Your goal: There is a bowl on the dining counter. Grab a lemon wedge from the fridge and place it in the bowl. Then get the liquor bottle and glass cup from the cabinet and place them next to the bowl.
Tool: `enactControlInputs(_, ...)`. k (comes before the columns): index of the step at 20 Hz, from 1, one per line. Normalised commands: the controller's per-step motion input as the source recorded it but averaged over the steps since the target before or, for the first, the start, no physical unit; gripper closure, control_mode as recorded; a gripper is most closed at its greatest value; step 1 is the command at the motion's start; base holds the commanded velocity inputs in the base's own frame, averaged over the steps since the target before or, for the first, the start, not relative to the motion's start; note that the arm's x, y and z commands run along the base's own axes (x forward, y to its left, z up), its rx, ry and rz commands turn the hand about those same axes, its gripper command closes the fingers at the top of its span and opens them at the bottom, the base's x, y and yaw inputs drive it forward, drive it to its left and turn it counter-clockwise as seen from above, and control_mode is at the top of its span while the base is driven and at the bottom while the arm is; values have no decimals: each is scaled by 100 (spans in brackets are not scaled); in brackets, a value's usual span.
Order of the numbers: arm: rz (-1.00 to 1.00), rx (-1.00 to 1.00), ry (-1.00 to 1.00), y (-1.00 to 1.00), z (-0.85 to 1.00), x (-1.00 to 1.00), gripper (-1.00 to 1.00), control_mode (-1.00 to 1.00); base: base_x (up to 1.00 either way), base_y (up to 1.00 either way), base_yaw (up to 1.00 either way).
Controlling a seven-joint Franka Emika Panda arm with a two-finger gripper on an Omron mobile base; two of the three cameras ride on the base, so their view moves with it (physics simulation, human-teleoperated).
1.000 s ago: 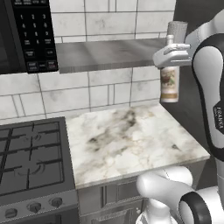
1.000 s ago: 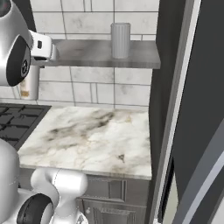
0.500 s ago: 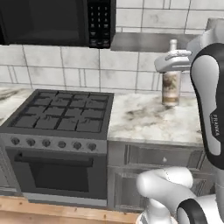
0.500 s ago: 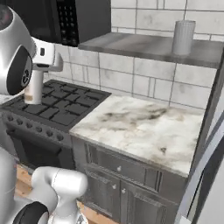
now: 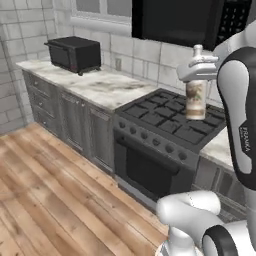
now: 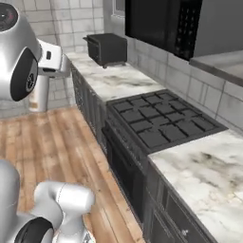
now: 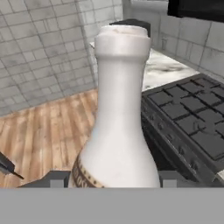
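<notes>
Bottle carried upright in the gripper

I see the liquor bottle (image 5: 195, 92) held upright in the air, the gripper (image 5: 198, 70) clasped around its upper body, jaws spread fairly wide. Its body is white with a banded label; the neck is smooth, white, flaring downward. At 6 o'clock beneath it lies the black gas stove (image 5: 170, 120) with square grates. At 9 o'clock, veined marble worktop (image 5: 95, 85) carries a boxy dark toaster oven (image 5: 74, 53)

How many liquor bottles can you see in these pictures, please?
1: the liquor bottle is upright in the gripper, held up in front of the stove. Others may be out of view.
</notes>
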Motion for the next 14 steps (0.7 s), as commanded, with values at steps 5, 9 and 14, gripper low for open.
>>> enactControlInputs(5, 0, 0, 0, 0, 0, 0, 100, 100, 0, 47, 94)
enactControlInputs(9, 0, 0, 0, 0, 0, 0, 100, 100, 62, 48, 63)
enactControlInputs(14, 0, 0, 0, 0, 0, 0, 100, 100, 100, 38, 41)
